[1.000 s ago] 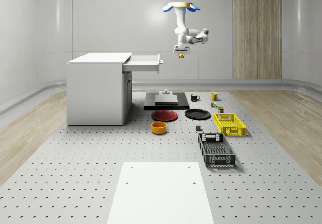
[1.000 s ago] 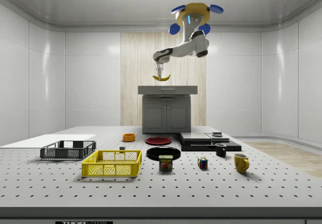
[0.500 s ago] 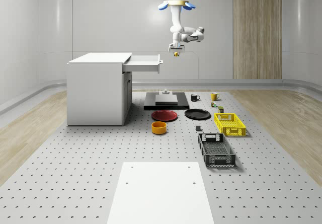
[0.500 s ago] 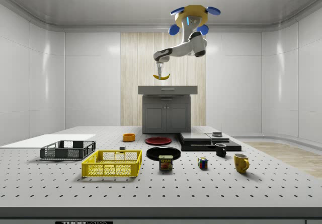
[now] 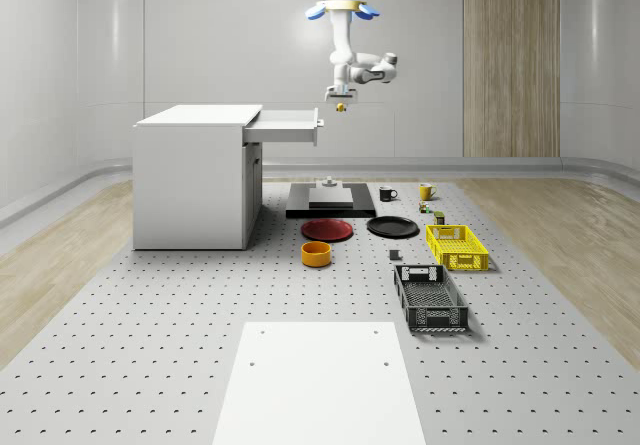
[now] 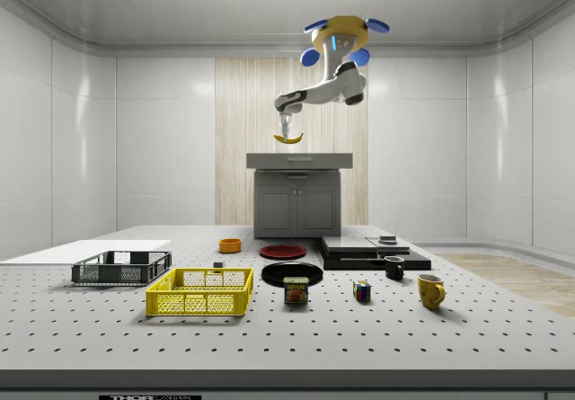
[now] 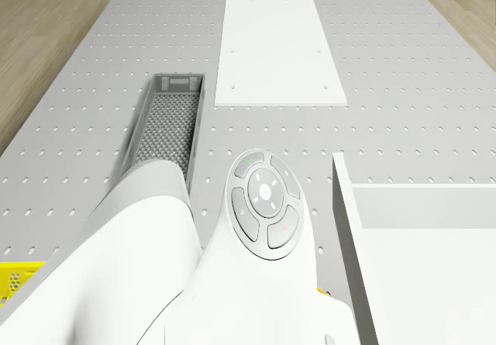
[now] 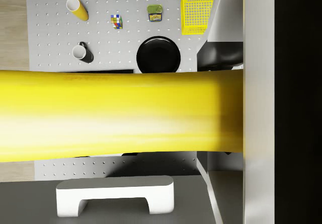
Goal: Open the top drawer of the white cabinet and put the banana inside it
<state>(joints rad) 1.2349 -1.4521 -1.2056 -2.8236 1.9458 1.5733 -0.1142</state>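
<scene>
We held the banana point(image 6: 288, 137) crosswise in the gripper point(image 6: 286, 130), jaws closed on its middle so it hung level, in the air just beyond the front of the top drawer point(image 5: 288, 123). That drawer already stood pulled out of the white cabinet point(image 5: 195, 180), so only the move over it and the drop remained. Our drone point(image 5: 342, 9) hovered high, off the drawer's front edge, presumably to keep the arm point(image 5: 360, 65) clear of it.

Drone point(image 5: 341, 9): hovering above the fingers point(image 5: 341, 105).
Banana point(image 6: 287, 137): hanging under the fingers.
Drawer point(image 5: 288, 125): open, just below and beside the fingers.
Surface point(image 5: 150, 335): far beneath the fingers.
</scene>
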